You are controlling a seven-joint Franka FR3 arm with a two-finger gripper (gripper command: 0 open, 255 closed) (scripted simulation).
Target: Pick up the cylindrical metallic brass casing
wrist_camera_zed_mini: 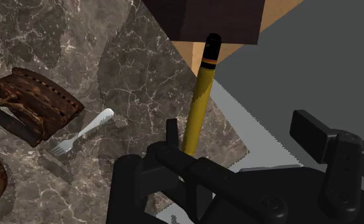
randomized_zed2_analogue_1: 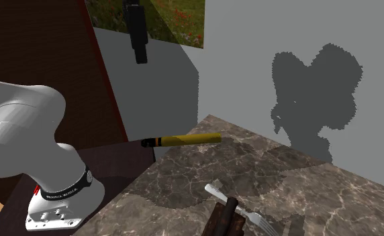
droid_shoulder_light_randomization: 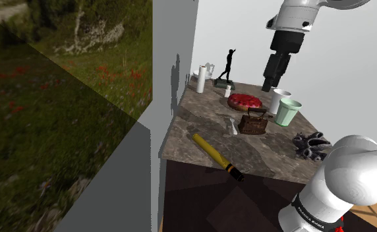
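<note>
Overhead, one gripper (droid_shoulder_light_randomization: 271,84) hanging spread wide, clasping nothing, one yellow casing (droid_shoulder_light_randomization: 217,157) lying at the shoulder view's seven o'clock from one fork (droid_shoulder_light_randomization: 231,124).

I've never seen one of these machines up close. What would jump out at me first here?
Likely the long yellow cylinder with a black tip, lying at the marble-patterned table's near edge in the shoulder view, its black end poking past the edge. Then the black gripper, hanging in the air well above the table on the white arm. A dark, rusty-looking old iron sits mid-table, with a black figurine at the back.
</note>
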